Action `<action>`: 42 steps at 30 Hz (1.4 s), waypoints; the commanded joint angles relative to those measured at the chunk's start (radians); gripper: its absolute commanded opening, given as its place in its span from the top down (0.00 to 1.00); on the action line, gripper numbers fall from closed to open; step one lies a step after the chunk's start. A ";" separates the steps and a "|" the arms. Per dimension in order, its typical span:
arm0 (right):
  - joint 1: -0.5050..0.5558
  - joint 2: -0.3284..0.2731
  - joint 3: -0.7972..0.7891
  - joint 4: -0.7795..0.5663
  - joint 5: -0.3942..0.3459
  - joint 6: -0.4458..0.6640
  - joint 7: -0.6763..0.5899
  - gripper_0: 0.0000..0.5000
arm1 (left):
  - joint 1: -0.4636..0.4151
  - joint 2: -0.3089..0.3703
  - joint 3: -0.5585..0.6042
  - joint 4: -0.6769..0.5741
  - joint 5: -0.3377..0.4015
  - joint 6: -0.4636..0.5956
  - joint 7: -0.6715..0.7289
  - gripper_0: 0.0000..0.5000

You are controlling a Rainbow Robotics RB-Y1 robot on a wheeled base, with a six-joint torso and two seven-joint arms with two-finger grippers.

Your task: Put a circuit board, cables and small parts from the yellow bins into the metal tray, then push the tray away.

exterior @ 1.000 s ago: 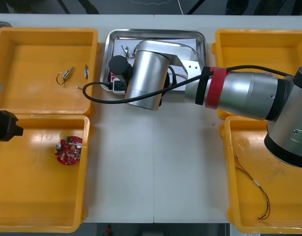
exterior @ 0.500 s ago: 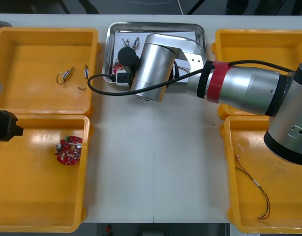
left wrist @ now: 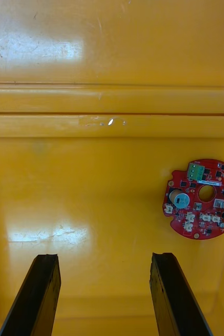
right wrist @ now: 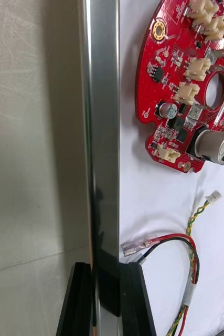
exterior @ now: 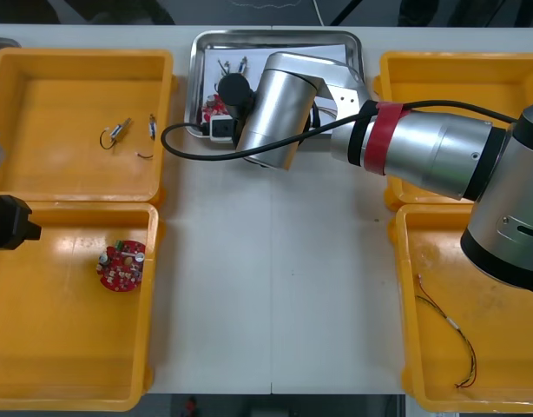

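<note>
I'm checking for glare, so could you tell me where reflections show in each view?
Left wrist view: two white glare patches inside the yellow bin, beyond the open left gripper; right wrist view: the metal tray, gripped at its rim by the right gripper, shines mirror-like; front view: its rim glints.

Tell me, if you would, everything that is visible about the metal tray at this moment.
The metal tray is a shallow rectangle with rounded corners, a shiny rim and a white inside. It lies flat near the far edge of the table, between the yellow bins. Inside lie a red circuit board, cables and small metal parts. The right gripper is shut on its rim, one finger outside and one inside; the arm covers much of the tray.
</note>
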 commanded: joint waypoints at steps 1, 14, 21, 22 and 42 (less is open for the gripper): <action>-0.064 0.023 0.008 0.007 0.003 -0.012 0.038 0.93 | 0.020 0.045 0.026 -0.028 0.007 -0.011 -0.034 0.00; -0.061 0.025 -0.041 -0.031 -0.022 0.074 0.040 0.00 | 0.020 0.045 0.026 -0.028 0.007 -0.011 -0.034 0.00; 0.023 0.023 -0.195 -0.160 0.003 0.232 0.035 0.00 | 0.020 0.045 0.026 -0.028 0.007 -0.011 -0.034 0.00; 0.050 0.023 -0.227 -0.192 0.018 0.261 0.037 0.00 | 0.020 0.045 0.026 -0.028 0.007 -0.011 -0.034 0.00; 0.398 -0.010 -0.627 -0.836 0.168 0.842 -0.011 0.00 | 0.020 0.045 0.026 -0.028 0.007 -0.011 -0.034 0.00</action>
